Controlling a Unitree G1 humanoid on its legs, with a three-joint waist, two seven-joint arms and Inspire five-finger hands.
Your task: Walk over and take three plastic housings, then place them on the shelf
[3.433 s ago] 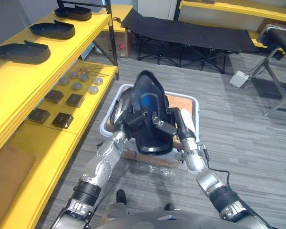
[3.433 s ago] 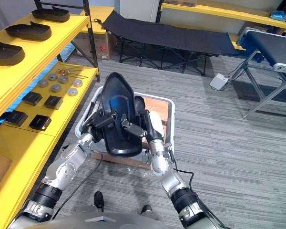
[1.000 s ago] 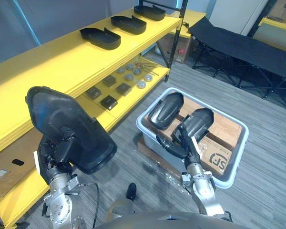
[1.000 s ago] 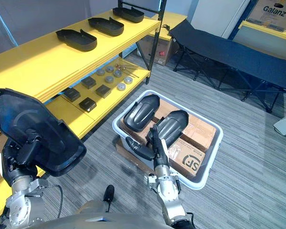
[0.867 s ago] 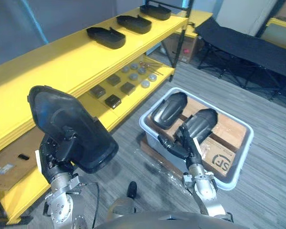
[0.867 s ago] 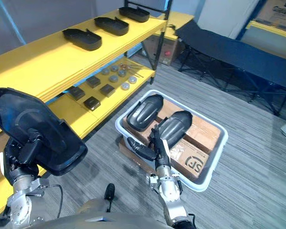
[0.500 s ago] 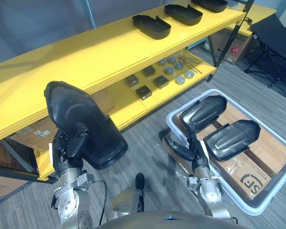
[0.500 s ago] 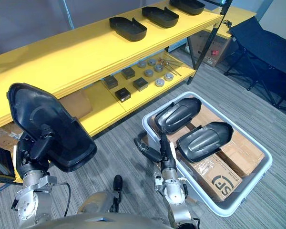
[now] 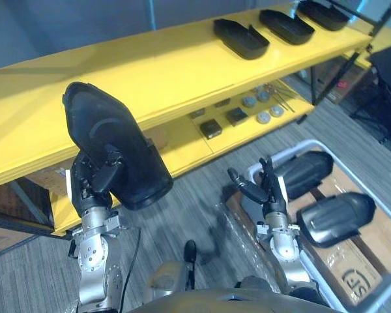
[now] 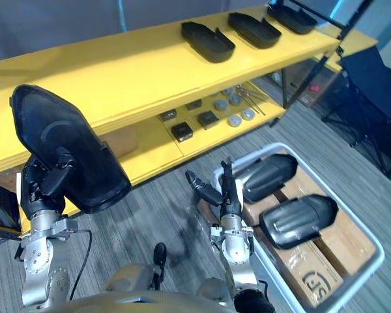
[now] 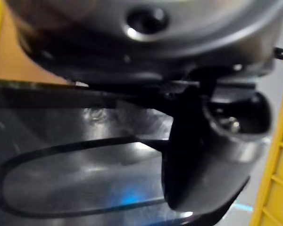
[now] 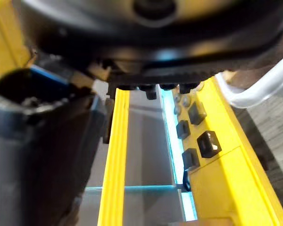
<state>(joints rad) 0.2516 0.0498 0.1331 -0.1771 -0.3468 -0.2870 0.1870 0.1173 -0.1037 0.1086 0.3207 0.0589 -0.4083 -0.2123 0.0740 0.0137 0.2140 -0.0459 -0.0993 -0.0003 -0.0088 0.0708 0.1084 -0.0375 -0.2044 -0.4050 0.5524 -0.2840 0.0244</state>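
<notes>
Housing [image 9: 114, 150] stands upright in the left hand's [image 9: 94, 184] curled fingers, before the shelf [image 9: 143, 72] edge, whose top lies bare beyond. Right hand [image 9: 269, 194], fingers straight, hangs by the bin [image 9: 287, 152] rim.

I can't tell what the small dark blocks [image 10: 182, 132] and round discs [image 10: 234, 120] on the shelf's [image 10: 117, 72] lower level are. Beside the shelf, the bin [image 9: 281, 155] runs past the picture's edge.
</notes>
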